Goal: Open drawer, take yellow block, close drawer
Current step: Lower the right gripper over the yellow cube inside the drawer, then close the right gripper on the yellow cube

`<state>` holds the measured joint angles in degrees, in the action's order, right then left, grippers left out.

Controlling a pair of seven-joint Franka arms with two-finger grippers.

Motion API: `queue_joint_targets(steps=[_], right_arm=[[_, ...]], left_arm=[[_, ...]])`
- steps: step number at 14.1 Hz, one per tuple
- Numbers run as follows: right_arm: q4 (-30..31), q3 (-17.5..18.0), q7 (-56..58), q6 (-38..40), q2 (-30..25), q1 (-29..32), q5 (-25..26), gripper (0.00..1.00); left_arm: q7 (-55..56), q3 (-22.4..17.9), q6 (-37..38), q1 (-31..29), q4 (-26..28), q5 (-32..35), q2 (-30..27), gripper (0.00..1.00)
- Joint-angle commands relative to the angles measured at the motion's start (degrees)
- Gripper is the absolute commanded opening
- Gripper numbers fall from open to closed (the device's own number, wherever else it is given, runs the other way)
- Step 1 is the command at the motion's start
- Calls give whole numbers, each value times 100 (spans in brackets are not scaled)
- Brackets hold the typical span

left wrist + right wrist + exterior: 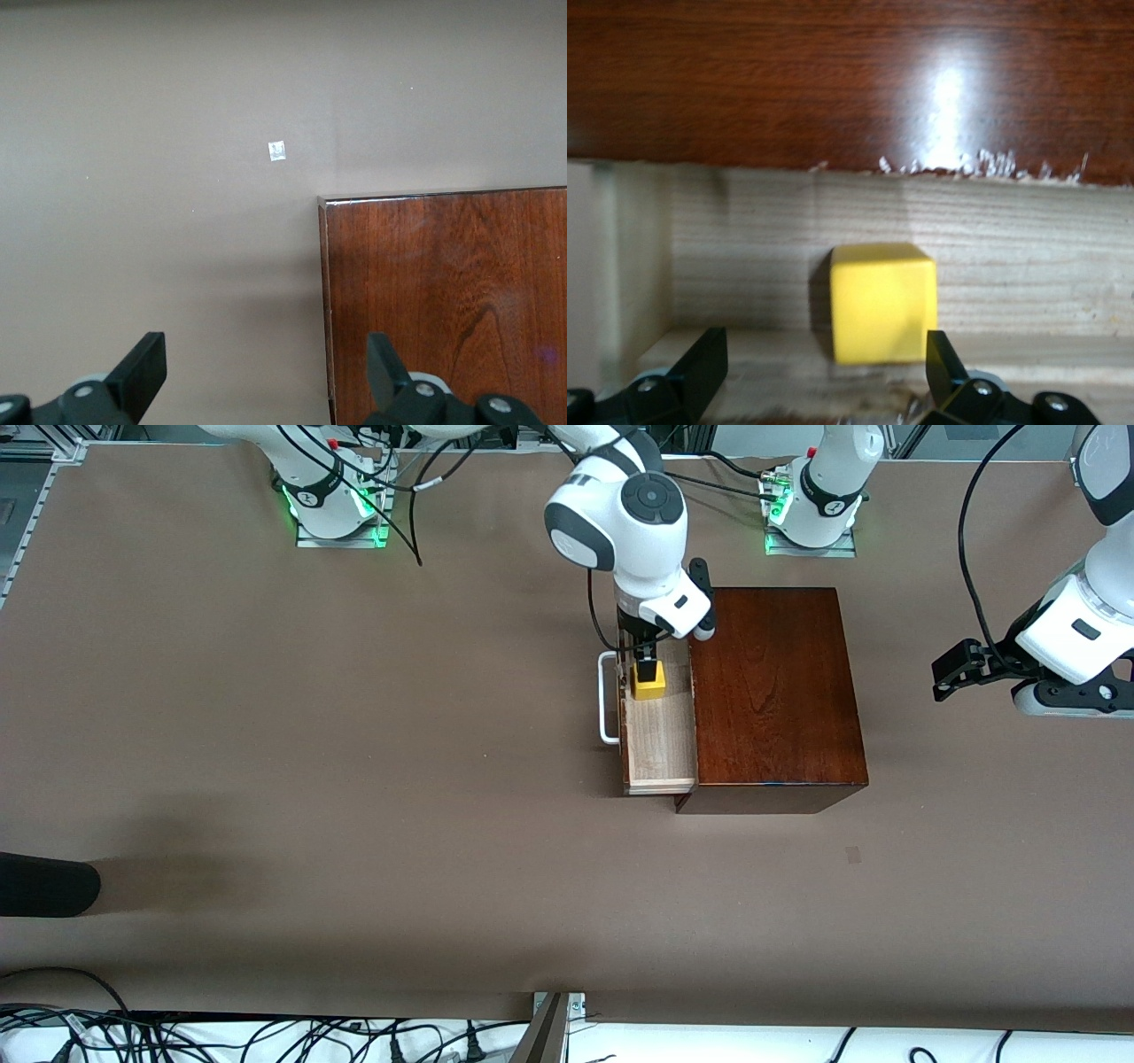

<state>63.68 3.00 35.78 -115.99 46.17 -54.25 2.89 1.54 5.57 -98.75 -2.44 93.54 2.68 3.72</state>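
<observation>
The dark reddish-brown wooden box [771, 691] stands mid-table with its drawer [660, 735] pulled out, pale inside, white bar handle [608, 700] on its front. The yellow block [649, 680] sits in the drawer's end farther from the front camera. My right gripper [645, 666] reaches down into the drawer at the block. In the right wrist view the right gripper [824, 372] is open, with the yellow block [881, 301] on the drawer floor [744, 248] between the fingers, close to one of them. My left gripper [952, 669] waits open, up in the air over the left arm's end of the table.
In the left wrist view, the open left gripper [266, 367] hangs over a corner of the box top [443, 292] and bare table. A small tape mark [852, 855] lies nearer the front camera than the box. A dark object [44, 884] juts in at the right arm's end.
</observation>
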Motion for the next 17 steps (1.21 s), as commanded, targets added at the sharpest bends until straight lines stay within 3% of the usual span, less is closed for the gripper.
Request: queue_joint_targets(steps=[1,4,7,10,13,17], right_arm=[[-400,-19,-1,-125,304,-42,80,99],[-400,-19,-1,-213,401,-51,150,99],[-400,-19,8,-222,480,-86,203,84],[-400,-19,25,-222,507,-86,247,55],[-400,-19,35,-152,481,-77,247,2],[-444,-37,8,31,402,-77,238,0]], left_arm=[[-137,23,-39,-2,-11,-128,6,100],[-137,41,-30,-2,-11,-119,6,100],[-137,41,-30,-2,-11,-110,6,100],[-137,41,-30,-2,-11,-93,6,100],[-137,41,-30,-2,-11,-75,6,100],[-137,41,-30,-2,-11,-75,6,100]])
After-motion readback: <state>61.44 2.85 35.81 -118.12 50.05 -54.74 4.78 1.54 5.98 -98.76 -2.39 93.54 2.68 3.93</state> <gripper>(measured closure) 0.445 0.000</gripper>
